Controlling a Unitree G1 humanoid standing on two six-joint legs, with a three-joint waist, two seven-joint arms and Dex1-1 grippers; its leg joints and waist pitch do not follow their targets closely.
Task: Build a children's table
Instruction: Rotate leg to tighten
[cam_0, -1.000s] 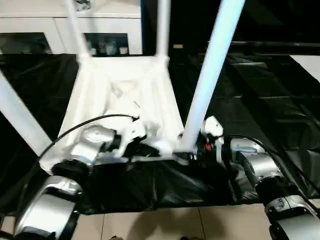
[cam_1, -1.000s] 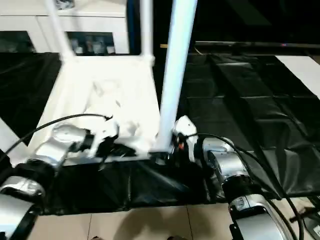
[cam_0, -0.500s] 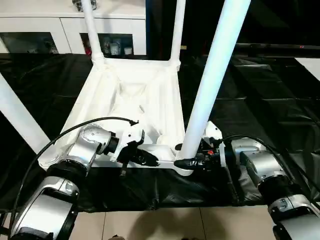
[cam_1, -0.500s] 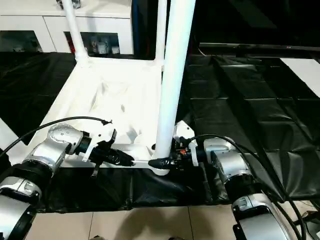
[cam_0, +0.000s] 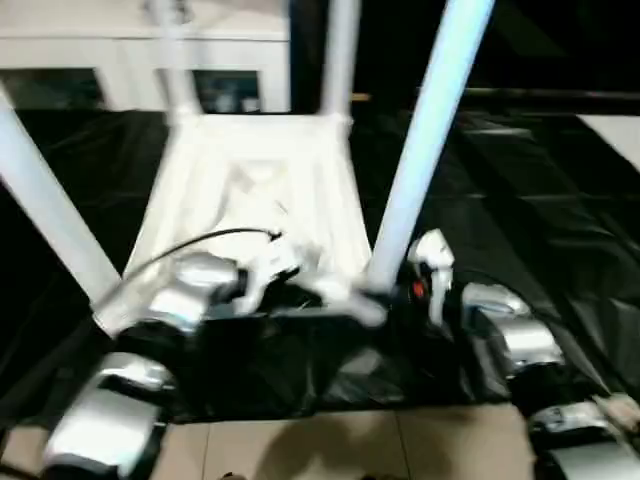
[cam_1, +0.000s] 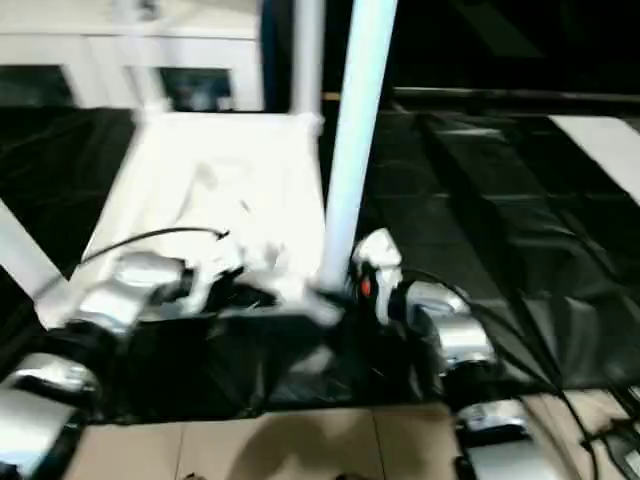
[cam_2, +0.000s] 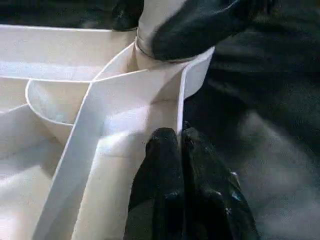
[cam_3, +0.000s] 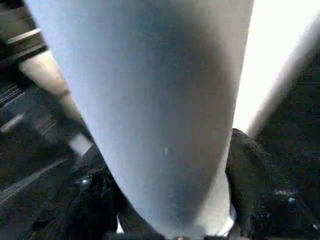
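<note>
White plastic makes up the upside-down rectangular tabletop (cam_0: 255, 200), lying on black sheeting (cam_0: 520, 190) with its long white tube legs (cam_0: 430, 140) sticking up. It looks light, stiff and a bit slippery. The right gripper (cam_3: 165, 220) has its jaws around the near right leg, low down by its socket, a good place to hold. The left gripper (cam_2: 181, 150) has its jaws closed on the tabletop's near outer rim. A white cabinet with glass doors (cam_0: 120, 60) stands far behind.
</note>
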